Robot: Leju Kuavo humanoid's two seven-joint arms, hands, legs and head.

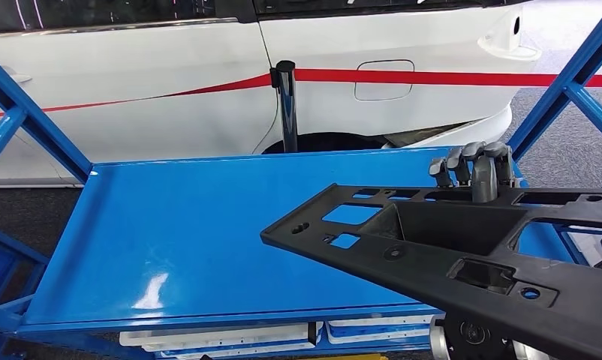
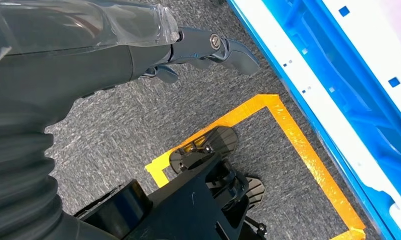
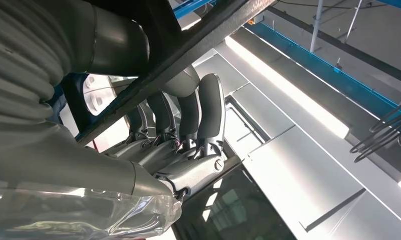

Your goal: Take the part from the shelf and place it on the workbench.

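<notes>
Gripping the part, right hand above workbench.

The left hand hangs empty over grey carpet with orange tape.

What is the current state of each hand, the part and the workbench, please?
black part: held by its far edge, lifted over the workbench, not set down.
right hand: fingers curled over the part's edge, gripping it.
left hand: holds nothing, hanging over the carpet floor.
blue workbench: top bare where visible.
</notes>
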